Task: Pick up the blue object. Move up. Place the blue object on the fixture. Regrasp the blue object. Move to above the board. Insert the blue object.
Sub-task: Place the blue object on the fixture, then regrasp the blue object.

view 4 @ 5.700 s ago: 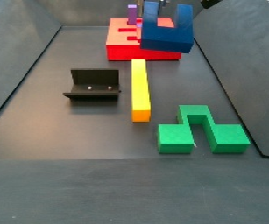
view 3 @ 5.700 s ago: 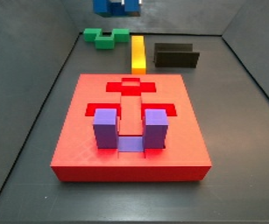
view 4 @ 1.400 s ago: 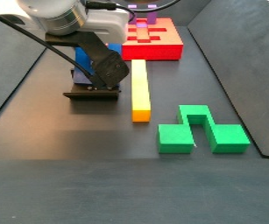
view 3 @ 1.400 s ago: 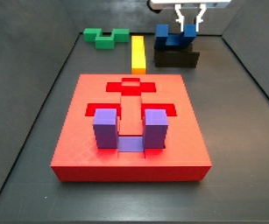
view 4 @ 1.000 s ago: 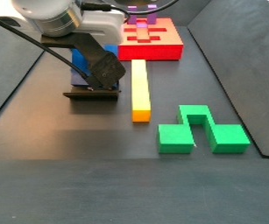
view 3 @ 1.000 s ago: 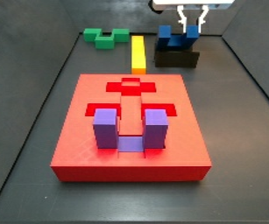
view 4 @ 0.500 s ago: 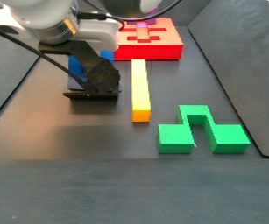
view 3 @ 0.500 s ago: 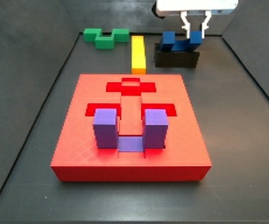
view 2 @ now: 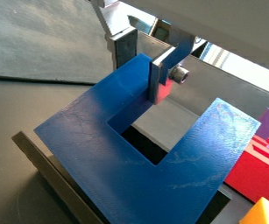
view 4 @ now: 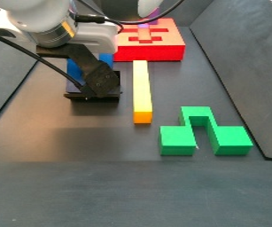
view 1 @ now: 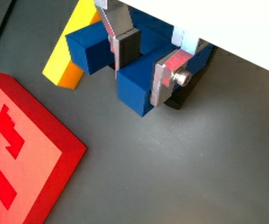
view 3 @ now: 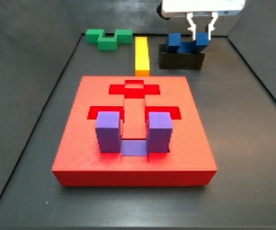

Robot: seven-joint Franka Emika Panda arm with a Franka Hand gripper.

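The blue object (view 3: pixel 176 41) stands on the fixture (view 3: pixel 182 61) at the far right of the floor, leaning on its back wall, prongs up. My gripper (view 3: pixel 200 38) hangs over it with its fingers either side of one prong. In both wrist views the gripper (view 1: pixel 145 77) (view 2: pixel 143 74) is shut on that prong of the blue object (view 1: pixel 137 92) (view 2: pixel 113 131). From the opposite side, the arm covers most of the blue object (view 4: pixel 78 66) and the fixture (view 4: pixel 90 95). The board (view 3: pixel 80 135) lies in front, apart from both.
A purple U-shaped block (view 3: pixel 134 133) sits in the board's near recess. A yellow bar (view 3: pixel 143 52) lies just beside the fixture, between it and a green block (view 3: pixel 108 38). Dark walls close in the floor on both sides.
Over the last second and a half the blue object came down onto the fixture and my gripper stayed shut on the same prong. In the last half second both moved only slightly.
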